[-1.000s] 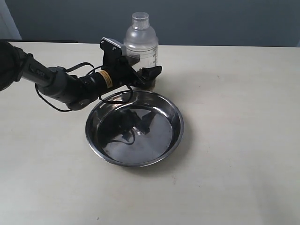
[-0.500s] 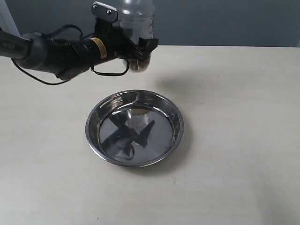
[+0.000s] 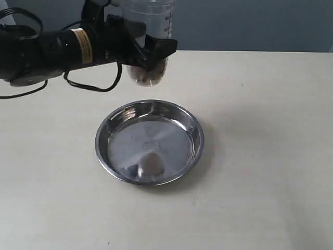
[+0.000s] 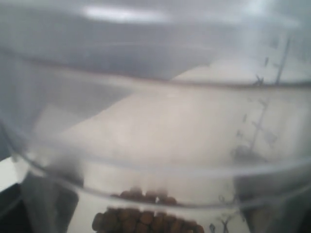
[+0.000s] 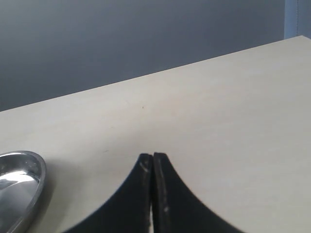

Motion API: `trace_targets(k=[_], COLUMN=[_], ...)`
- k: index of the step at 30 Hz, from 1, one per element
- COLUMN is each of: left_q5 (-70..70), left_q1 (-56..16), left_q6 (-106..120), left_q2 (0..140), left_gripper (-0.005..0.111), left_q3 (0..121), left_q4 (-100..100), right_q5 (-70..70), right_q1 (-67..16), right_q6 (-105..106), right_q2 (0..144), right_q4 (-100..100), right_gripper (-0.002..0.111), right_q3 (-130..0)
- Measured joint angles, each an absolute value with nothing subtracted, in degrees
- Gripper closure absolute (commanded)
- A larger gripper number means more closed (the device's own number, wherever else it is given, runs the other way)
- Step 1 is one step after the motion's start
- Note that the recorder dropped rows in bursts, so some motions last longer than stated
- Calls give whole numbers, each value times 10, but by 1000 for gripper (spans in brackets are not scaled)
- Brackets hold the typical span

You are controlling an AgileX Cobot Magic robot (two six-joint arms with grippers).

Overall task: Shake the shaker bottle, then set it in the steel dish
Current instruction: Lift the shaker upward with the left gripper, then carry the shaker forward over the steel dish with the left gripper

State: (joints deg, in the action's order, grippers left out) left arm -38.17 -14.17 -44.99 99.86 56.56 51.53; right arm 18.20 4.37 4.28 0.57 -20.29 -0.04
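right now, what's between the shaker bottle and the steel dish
Nothing: in the exterior view only bare tabletop shows between the shaker bottle, gripped by the left pincer, and the steel dish.

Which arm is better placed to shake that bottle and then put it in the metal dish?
The left. The left hand grips the shaker bottle, held up off the table just beyond the steel dish. The right hand is shut, empty and away from the bottle.

The clear shaker bottle (image 4: pixel 155 145) fills the view, brown granules (image 4: pixel 146 223) inside, measuring marks (image 4: pixel 257 121) on its wall.
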Motion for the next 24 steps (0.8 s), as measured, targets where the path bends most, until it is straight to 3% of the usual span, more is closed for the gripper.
trace_targets(k=[5, 9, 12, 13, 15, 18, 20, 22, 24], left_q5=[-383, -315, -267, -230, -180, -143, -175, -163, -197], left_q1=[-190, -208, -258, -295, -292, -358, -336, -357, -353], left_q6=[-430, -337, -380, -338, -249, -183, -150, -137, -95], left_q2=[962, 946, 939, 938, 939, 922, 921, 910, 905], left_gripper=[106, 106, 106, 106, 106, 106, 106, 106, 106], left_q3=[497, 489, 489, 488, 477, 430, 416, 407, 402], left_q4=[520, 312, 428, 398, 193, 183, 16, 93, -18], right_q5=[182, 182, 182, 182, 182, 182, 182, 182, 182], right_q1=[44, 44, 44, 44, 44, 44, 44, 44, 44], right_q6=[43, 43, 43, 43, 43, 43, 43, 43, 43], right_q2=[6, 6, 6, 6, 6, 6, 6, 6, 6], right_q4=[-203, -203, -203, -203, -203, -204, -204, -208, -210], right_gripper=[109, 109, 109, 109, 109, 109, 109, 109, 109], right_q3=[0, 0, 0, 0, 0, 0, 0, 0, 0])
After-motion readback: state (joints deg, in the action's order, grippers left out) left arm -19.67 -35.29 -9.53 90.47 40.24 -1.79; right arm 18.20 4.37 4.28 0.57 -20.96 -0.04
